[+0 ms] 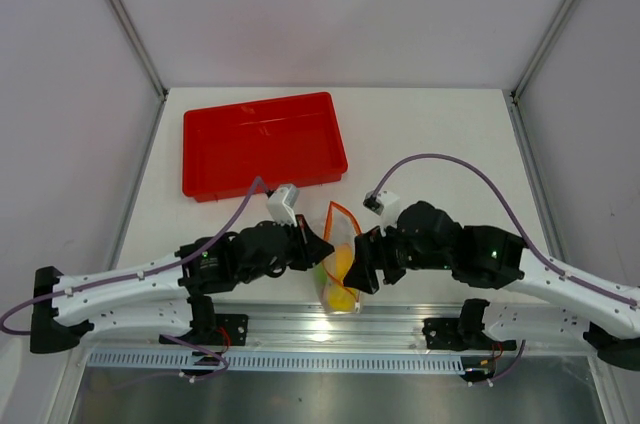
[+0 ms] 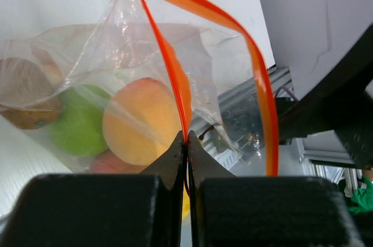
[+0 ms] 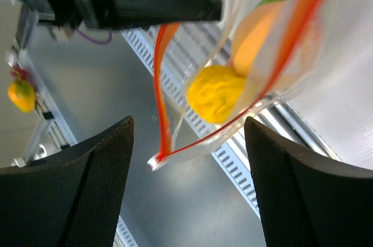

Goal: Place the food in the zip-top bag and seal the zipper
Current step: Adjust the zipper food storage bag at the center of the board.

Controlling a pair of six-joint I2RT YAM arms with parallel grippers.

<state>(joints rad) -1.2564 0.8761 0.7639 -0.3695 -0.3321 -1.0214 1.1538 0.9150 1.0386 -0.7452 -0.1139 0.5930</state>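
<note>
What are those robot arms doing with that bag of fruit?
The toy fruit is already inside the clear bag. The left gripper is pinching one side of its orange zipper strip, but the mouth gapes open, not sealed yet. The right gripper is open, pointed at the bag.

This is a robotics lab test cell: a bare white table [image 1: 440, 134] is boxed in on three sides by plain white panels [image 1: 330, 4] set in slanted metal posts [image 1: 120, 14], like a purpose-built enclosure. Two white-and-black robot arms, the left arm [image 1: 130, 284] and the right arm [image 1: 570, 279], are bolted to an aluminium rail [image 1: 330, 322] along the near edge, and purple cables [image 1: 470, 166] loop in the open over the tabletop. The things at hand are practice props: a red tray [image 1: 262, 144] and plastic toy fruit [image 2: 140, 122] inside a clear bag [image 2: 87, 55].
</note>
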